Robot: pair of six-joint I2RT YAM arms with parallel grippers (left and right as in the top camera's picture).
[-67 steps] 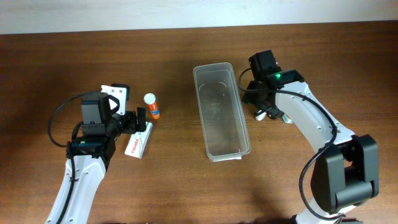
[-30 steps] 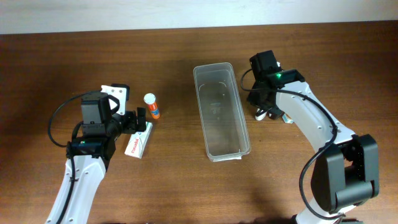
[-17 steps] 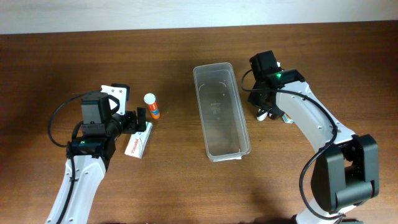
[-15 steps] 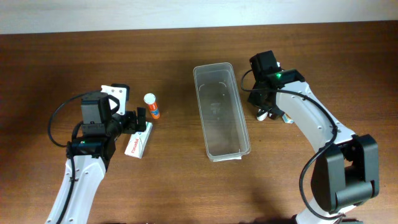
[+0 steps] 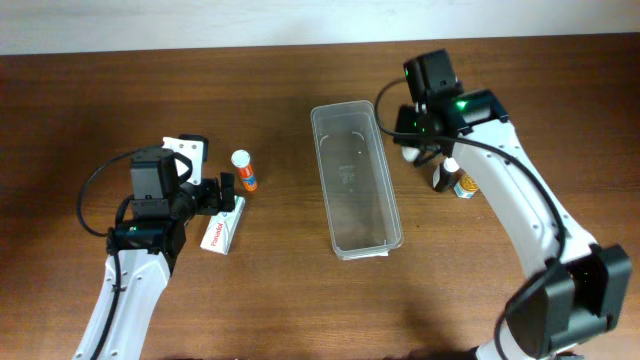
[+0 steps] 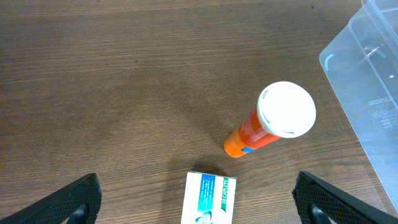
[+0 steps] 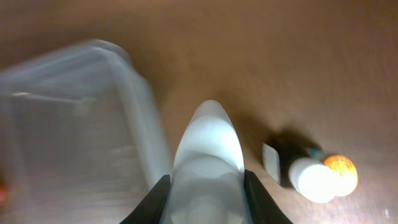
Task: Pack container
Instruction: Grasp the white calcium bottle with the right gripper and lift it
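Overhead, container (image 5: 356, 182): lay mid-table, a long clear bin with its short ends toward and away from the arms.
Overhead, right gripper (image 5: 412, 150): sat just outside the container's right rim near the far end, clamped on a white item (image 5: 409, 153) (too small here to name).
Overhead, small bottle (image 5: 459, 186): stood right of the container, near but apart.
Overhead, left gripper (image 5: 228, 194): was well left of the container, jaws spread, holding nothing.
Overhead, orange tube (image 5: 244, 171) and white box (image 5: 221, 232): lay left of the container, beside that gripper.
Left wrist, container: only a corner showed at the right edge; the white-capped tube lay left of it, the box nearer the camera.
Right wrist, container: was blurred, left of the gripped white item; the bottle was right of it.
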